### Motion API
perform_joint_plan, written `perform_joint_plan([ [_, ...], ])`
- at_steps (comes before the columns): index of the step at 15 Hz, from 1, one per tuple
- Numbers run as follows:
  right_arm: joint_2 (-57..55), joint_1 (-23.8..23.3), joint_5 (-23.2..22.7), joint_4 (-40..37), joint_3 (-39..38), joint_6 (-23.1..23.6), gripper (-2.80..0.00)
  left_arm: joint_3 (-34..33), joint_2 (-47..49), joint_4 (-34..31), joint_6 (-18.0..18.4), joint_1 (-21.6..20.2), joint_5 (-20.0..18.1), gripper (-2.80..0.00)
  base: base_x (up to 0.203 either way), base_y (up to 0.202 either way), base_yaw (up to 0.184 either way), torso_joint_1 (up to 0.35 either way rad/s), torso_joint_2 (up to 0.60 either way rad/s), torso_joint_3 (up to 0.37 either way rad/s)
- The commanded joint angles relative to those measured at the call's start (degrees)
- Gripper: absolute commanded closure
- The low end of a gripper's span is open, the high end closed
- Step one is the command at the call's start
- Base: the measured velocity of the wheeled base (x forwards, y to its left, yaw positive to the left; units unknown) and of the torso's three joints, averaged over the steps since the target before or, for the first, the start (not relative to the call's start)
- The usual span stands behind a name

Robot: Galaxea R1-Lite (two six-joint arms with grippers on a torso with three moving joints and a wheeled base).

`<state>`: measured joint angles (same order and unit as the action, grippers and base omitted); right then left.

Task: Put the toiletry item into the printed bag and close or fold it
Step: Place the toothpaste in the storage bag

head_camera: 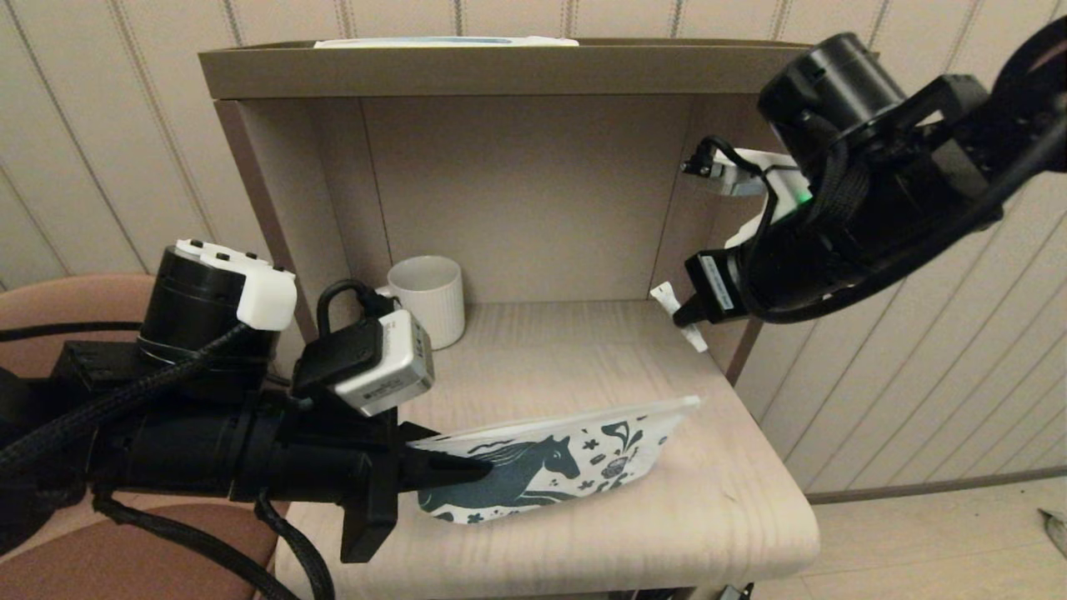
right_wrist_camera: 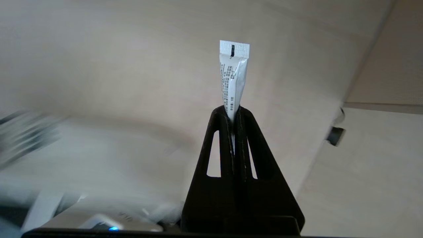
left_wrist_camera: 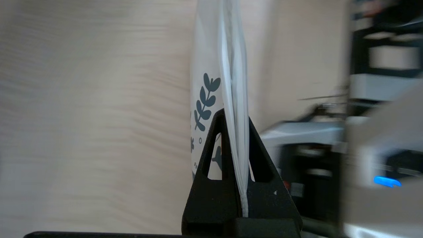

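The right gripper (head_camera: 685, 317) was pinched tight on the tube (head_camera: 677, 315), whose long side stuck straight out past its fingers. The left gripper (head_camera: 467, 468) was pinched on the bag's (head_camera: 575, 458) end, holding it on edge. The bag lay below and left of the tube, well apart.

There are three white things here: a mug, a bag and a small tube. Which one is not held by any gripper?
The ribbed mug, standing alone at the shelf's back. The left gripper grips the printed bag; the right gripper pinches the tube.
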<state>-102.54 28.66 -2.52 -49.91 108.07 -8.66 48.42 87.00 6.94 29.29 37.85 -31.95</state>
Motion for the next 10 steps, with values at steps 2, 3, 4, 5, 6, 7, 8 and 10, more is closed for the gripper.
perform_joint_plan([
  [2,3.5,3.2,-0.2,-0.1,-0.1,-0.8,0.00,-4.3,2.3,11.5,0.4,3.3,5.8,0.00,0.000,0.000,0.000,0.000,0.00,0.000],
  [3,4.0,4.2,-0.2,-0.1,-0.1,-2.0,0.00,-5.5,2.8,14.1,0.5,4.4,8.7,0.00,0.000,0.000,0.000,0.000,0.00,0.000],
  [4,4.3,5.3,-0.3,-0.1,-0.1,-3.0,0.00,-5.7,2.9,14.8,0.5,5.0,10.2,0.00,0.000,0.000,0.000,0.000,0.00,0.000],
  [5,4.6,6.6,-0.9,-0.1,-0.1,-3.9,0.00,-5.7,2.9,14.9,0.5,5.2,10.6,0.00,0.000,0.000,0.000,0.000,0.00,0.000],
  [6,5.0,7.5,-2.5,-0.2,-0.1,-5.8,0.00,-5.7,2.9,15.0,0.5,5.2,11.1,0.00,0.000,0.000,0.000,0.000,0.00,0.000],
  [7,5.4,7.7,-3.7,-0.4,-0.1,-6.8,0.00,-5.9,2.9,15.3,0.5,5.2,11.8,0.00,0.000,0.000,0.000,0.000,0.00,0.000],
  [8,5.9,8.2,-5.7,-1.0,-0.1,-8.8,0.00,-6.0,2.9,15.9,0.5,5.4,12.5,0.00,0.000,0.000,0.000,0.000,0.00,0.000],
  [10,6.3,9.5,-7.9,-5.2,-0.2,-11.4,0.00,-6.2,2.9,16.4,0.5,5.6,12.6,0.00,0.000,0.000,0.000,0.000,0.00,0.000],
])
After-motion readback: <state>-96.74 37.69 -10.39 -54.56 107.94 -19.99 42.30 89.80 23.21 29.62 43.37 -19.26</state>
